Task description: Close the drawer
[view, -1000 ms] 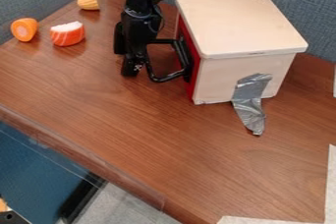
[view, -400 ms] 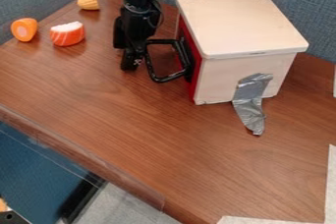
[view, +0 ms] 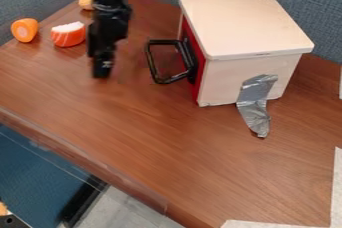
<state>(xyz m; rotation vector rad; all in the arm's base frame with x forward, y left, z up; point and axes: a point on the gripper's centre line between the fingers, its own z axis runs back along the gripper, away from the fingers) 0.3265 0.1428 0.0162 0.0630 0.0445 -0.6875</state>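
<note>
Right, the drawer (view: 188,32) looks shut, red front against the pale box (view: 244,24)!
My gripper (view: 102,72) hangs apart from the handle (view: 153,62), wide or narrow I can't tell; best to back off smoothly, lifting without snagging it.
</note>
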